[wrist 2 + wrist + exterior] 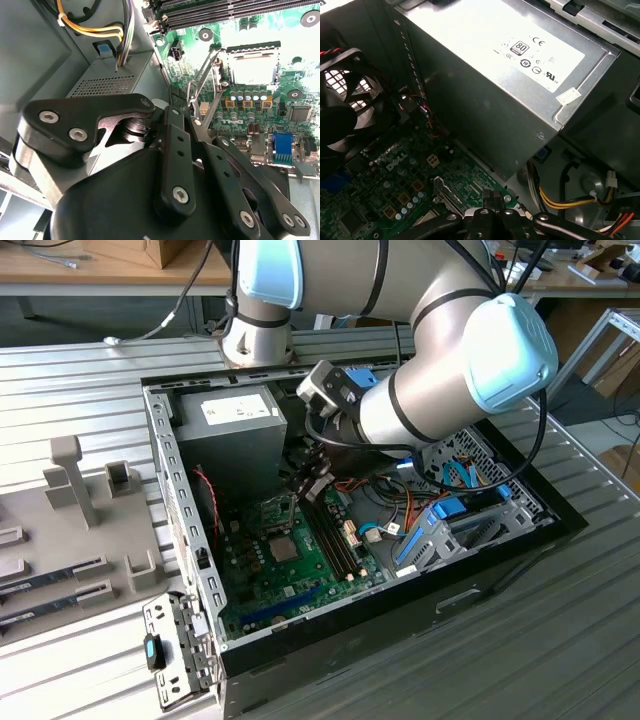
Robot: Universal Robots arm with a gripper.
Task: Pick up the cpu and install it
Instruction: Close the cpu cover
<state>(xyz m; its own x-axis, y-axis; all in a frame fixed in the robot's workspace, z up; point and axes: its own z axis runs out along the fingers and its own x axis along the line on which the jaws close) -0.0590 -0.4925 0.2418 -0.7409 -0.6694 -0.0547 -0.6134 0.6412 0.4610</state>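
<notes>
Gripper [308,483] is down inside the open computer case [165,470], fingers drawn together; in both wrist views [192,120] [490,199] the tips nearly meet. Tips are right at the socket lever [194,92], a bent wire standing up from the board; they don't pinch it. Cpu [285,548] lies flat in its socket on the green motherboard [270,585], silvery top up, uncovered [252,68]. In the exterior view the gripper is at 1 o'clock of the cpu, near but not touching it. Socket's metal frame [276,508] is tilted up at 12 o'clock of the cpu. Memory slots [335,535] run at 3 o'clock of it. Grey power supply [232,412] is at 11 o'clock, close behind the gripper in the first wrist view [510,75]. Black fan [340,110] sits beside the board.
</notes>
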